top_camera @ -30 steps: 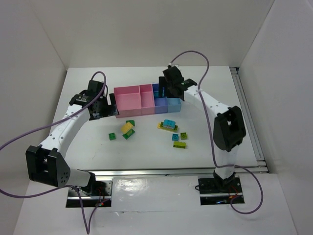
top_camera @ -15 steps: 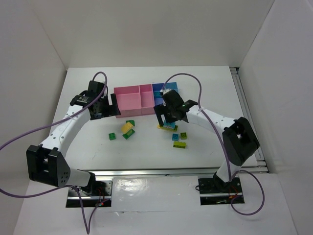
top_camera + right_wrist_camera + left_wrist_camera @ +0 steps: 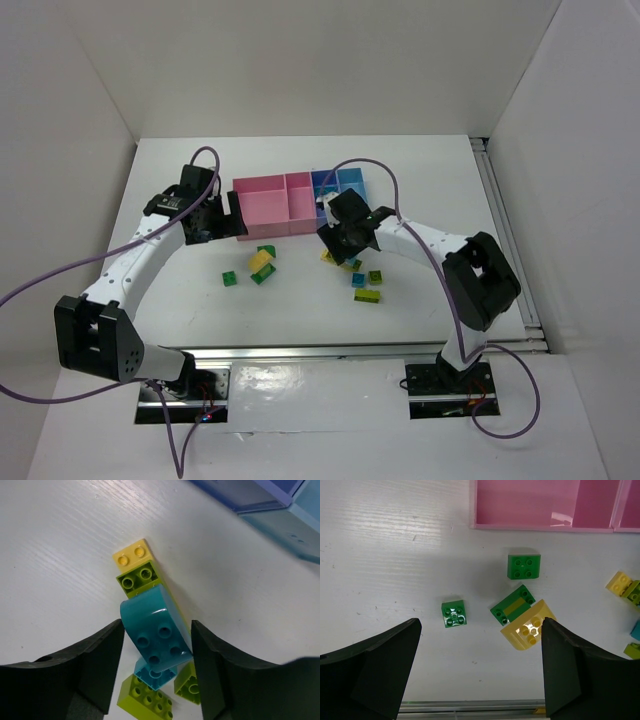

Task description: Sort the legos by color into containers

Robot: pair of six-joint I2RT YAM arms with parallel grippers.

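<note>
The containers are a joined row: two pink bins (image 3: pixel 265 205), a blue-violet one (image 3: pixel 322 182) and a light blue one (image 3: pixel 352 181). My right gripper (image 3: pixel 340 246) is low over a brick cluster. In the right wrist view it (image 3: pixel 157 630) is open, with its fingers either side of a cyan curved brick (image 3: pixel 152 627) that lies on a lime and yellow stack (image 3: pixel 135 562). My left gripper (image 3: pixel 222 215) is open and empty by the pink bin's left end. Its wrist view shows dark green bricks (image 3: pixel 524 566) and a yellow curved brick (image 3: pixel 529 626) below the gripper (image 3: pixel 481 625).
A small cyan brick (image 3: pixel 358 280), a lime brick (image 3: pixel 366 296) and a green one (image 3: pixel 375 276) lie right of the middle. A dark green brick (image 3: pixel 230 279) lies apart on the left. White walls enclose the table, with a metal rail at its near edge.
My right arm has swung from above the blue bins down and toward me to the cyan brick cluster. The left arm has not moved.
</note>
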